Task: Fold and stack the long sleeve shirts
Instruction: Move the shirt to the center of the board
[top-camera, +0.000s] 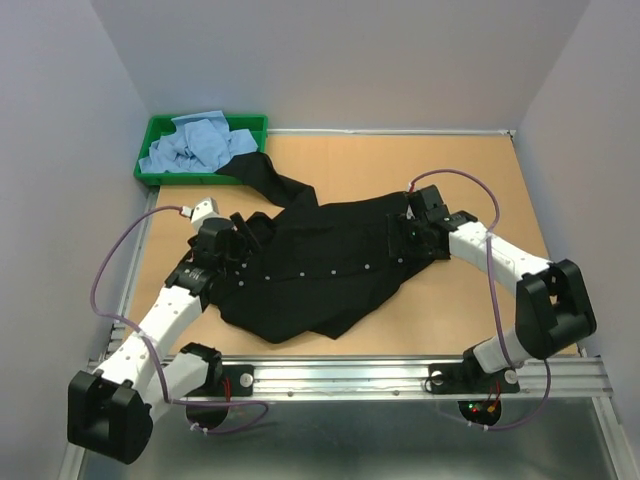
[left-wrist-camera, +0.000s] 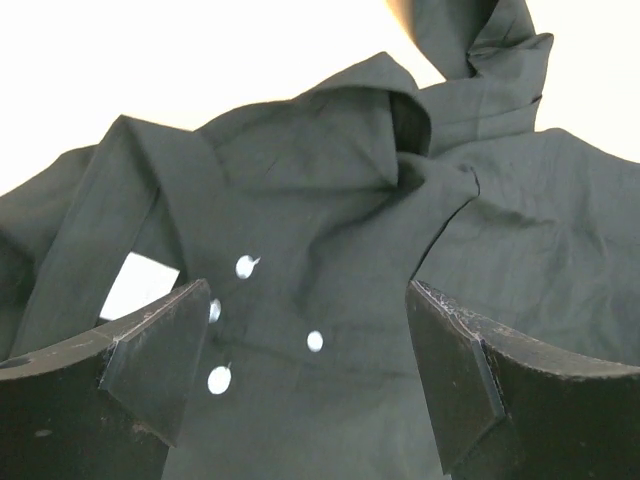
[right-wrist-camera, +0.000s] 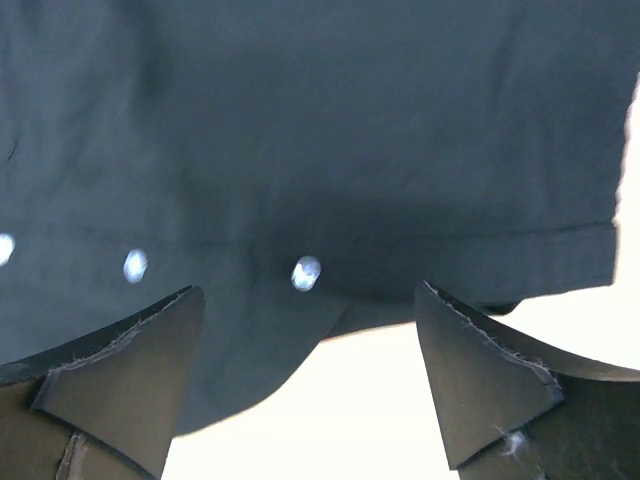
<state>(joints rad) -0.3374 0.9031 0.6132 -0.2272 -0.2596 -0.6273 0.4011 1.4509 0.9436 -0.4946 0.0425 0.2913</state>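
Observation:
A black long sleeve shirt with small pale buttons lies rumpled across the middle of the table, one sleeve trailing up toward the tray. My left gripper hovers open over its left end. In the left wrist view the collar and button placket of the black shirt lie below the spread jaws of my left gripper, which hold nothing. My right gripper is open over the shirt's right end. The right wrist view shows the shirt's hem and a button beyond the empty right gripper. Light blue shirts lie bunched in the tray.
A green plastic tray sits at the table's back left corner. The wooden tabletop is bare to the right of the shirt. A metal rail runs along the near edge. Grey walls close in three sides.

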